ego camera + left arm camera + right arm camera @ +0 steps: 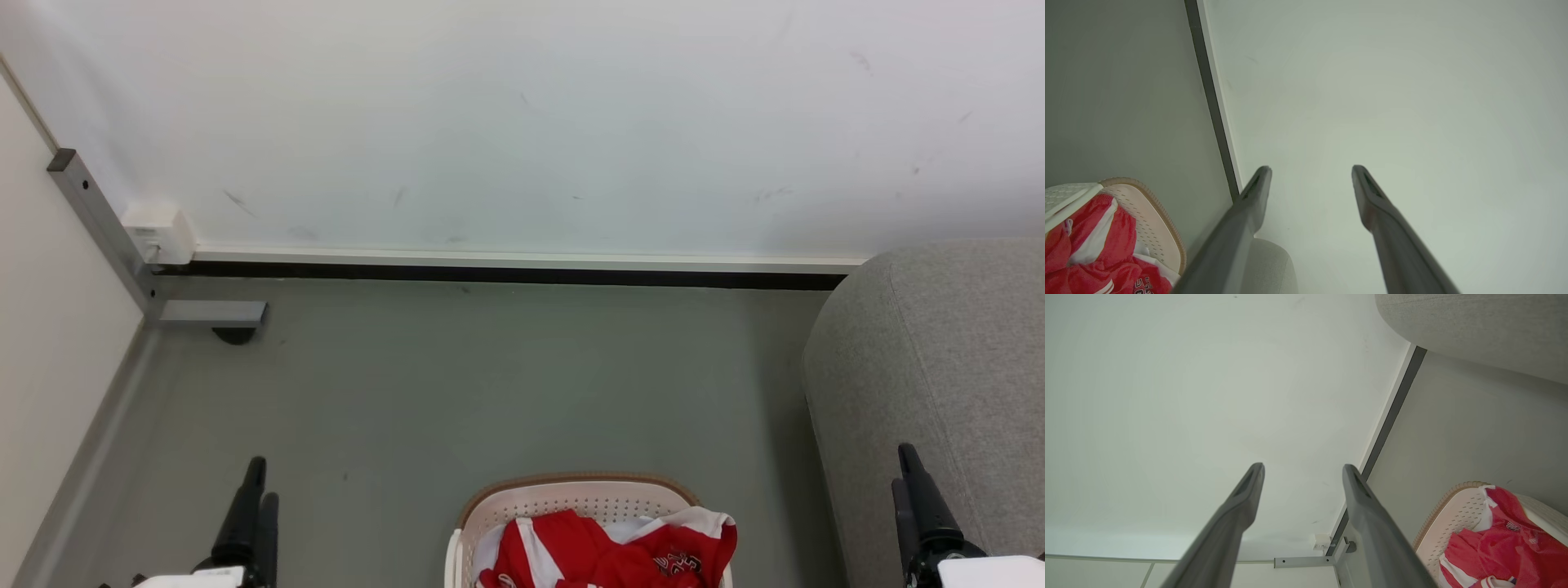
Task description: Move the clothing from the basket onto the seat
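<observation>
Jersey [575,549], one, inside one basket [563,496].

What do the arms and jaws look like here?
Left gripper and right gripper match: the jaws are two long, slim, matte dark grey fingers, tapering to rounded tips, with a narrow slot recessed on the inner face near each tip. In the head view each rises from a black base beside a white wrist casing.

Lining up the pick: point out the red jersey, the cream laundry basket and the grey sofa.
Red white-striped jersey [588,545]: head view, red folds.
Oval cream-white plastic laundry basket [571,496]: head view, perforated far wall.
Grey fabric sofa [939,367]: head view, rounded end.
</observation>
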Robot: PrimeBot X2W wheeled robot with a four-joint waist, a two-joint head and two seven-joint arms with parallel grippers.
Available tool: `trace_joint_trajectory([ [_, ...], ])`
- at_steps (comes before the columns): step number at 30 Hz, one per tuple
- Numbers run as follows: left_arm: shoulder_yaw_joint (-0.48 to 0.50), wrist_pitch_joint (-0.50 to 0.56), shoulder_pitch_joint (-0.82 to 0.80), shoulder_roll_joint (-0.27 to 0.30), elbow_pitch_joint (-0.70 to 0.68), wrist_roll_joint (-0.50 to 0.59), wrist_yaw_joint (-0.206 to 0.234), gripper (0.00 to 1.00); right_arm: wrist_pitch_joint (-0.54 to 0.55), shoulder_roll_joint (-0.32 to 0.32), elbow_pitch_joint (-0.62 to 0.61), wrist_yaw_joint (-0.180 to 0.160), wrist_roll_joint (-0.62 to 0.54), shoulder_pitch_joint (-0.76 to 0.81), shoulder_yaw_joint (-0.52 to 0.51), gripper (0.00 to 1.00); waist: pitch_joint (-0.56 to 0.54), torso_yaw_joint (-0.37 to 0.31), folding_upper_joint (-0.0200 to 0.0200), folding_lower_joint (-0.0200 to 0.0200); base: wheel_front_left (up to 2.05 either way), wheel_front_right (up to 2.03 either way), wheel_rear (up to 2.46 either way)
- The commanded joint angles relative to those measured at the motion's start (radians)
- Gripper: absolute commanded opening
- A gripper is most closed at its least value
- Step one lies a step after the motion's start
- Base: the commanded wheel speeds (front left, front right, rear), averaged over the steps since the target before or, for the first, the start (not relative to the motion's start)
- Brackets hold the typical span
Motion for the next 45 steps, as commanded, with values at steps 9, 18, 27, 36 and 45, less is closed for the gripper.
trace_joint_trajectory([
  [9, -0.013, -0.047, -0.014, 0.009, -0.036, 0.19, 0.036, 1.0, -0.047, -0.031, -0.026, 0.0, -0.207, -0.044, 0.055, 1.0, 0.002, 0.001, 0.0, 0.0, 0.0, 0.0, 0.0],
  [18, -0.037, -0.083, -0.007, 0.01, -0.063, 0.383, 0.063, 1.0, -0.084, -0.047, -0.041, 0.0, -0.397, -0.058, 0.103, 1.0, 0.003, 0.002, 0.0, 0.0, 0.0, 0.0, 0.0],
  [27, -0.057, -0.117, 0.0, 0.012, -0.07, 0.553, 0.083, 1.0, -0.118, -0.059, -0.038, -0.001, -0.565, -0.07, 0.152, 1.0, 0.003, 0.003, 0.0, 0.0, 0.0, 0.0, 0.0],
  [36, -0.074, -0.143, 0.006, 0.012, -0.077, 0.686, 0.091, 1.0, -0.144, -0.073, -0.021, -0.001, -0.693, -0.078, 0.185, 1.0, 0.004, 0.003, 0.0, 0.0, 0.0, 0.0, 0.0],
  [45, -0.09, -0.173, 0.016, 0.014, -0.088, 0.834, 0.095, 1.0, -0.172, -0.078, -0.001, -0.001, -0.809, -0.082, 0.196, 1.0, 0.004, 0.002, 0.0, 0.0, 0.0, 0.0, 0.0],
])
